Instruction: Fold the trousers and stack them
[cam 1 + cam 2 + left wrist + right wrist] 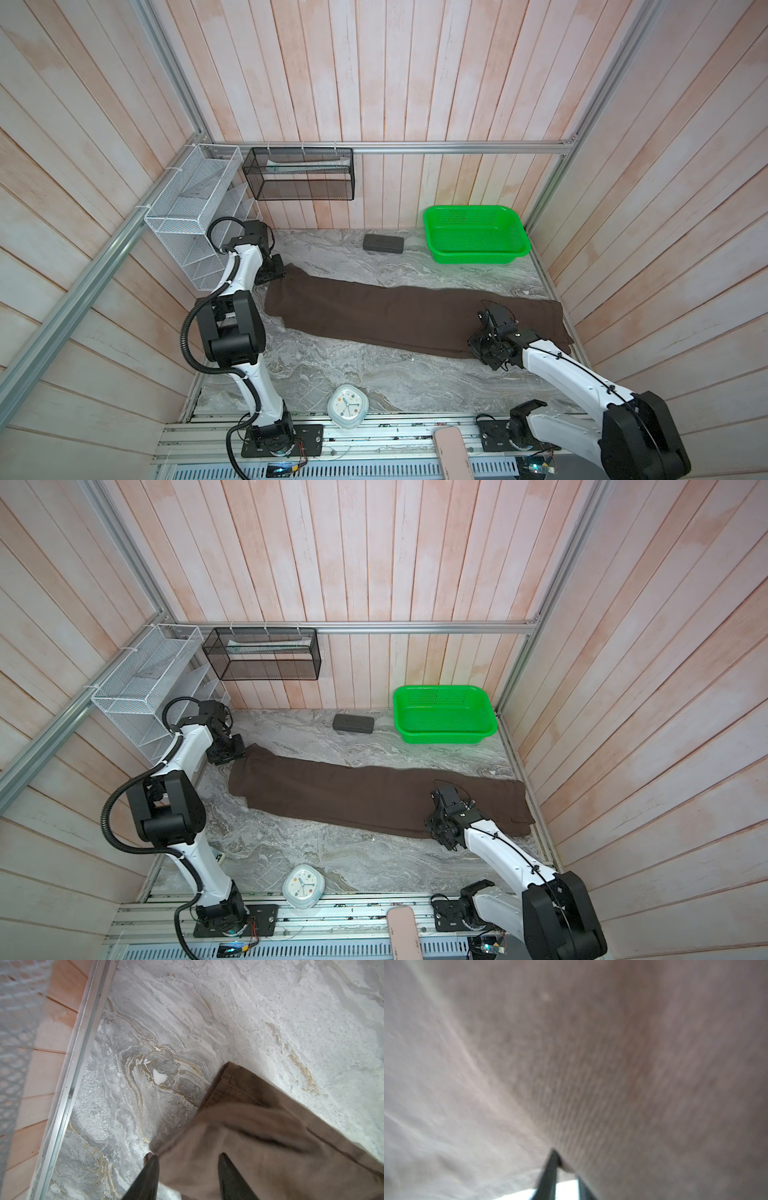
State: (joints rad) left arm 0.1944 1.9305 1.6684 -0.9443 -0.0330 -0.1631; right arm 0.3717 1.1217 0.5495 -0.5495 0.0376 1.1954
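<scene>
Trousers (395, 316) (365, 796): laid flat in one long band across the bench (332, 374), on the near side of the green basket (473, 237) and apart from it. The band slants, and the end on the basket's side lies nearer the front.
- That end runs right up to the bench's side edge by the plank wall, with almost no bare margin.
- The far end from the basket stops short of the opposite wall. The left wrist view shows its hem corner (228, 1066) flat on the marble, with bare bench between it and the aluminium rail (79, 1064).

Left gripper (187, 1157) is at that far end. Its fingers (151, 1167) are apart, and the cloth lies loose between and under them.

Right gripper (565, 1165) is low on the basket-side end, at the front edge of the cloth. Only a narrow gap shows between its fingers. The blurred cloth lies against them, so I cannot tell if they pinch it.

Open room:
- A wide bare strip runs from the trousers' front edge to the alarm clock (348, 405), which sits at the bench's front edge well apart from the basket.
- A narrower strip lies between the trousers and the basket.
- A dark grey case (383, 243) sits just beside the basket against the back wall.

Surface is grey veined marble. The walls are pale pink planks with an aluminium frame. A white wire rack (191, 208) and a black mesh basket (299, 174) hang in the corner farthest from the green basket.
</scene>
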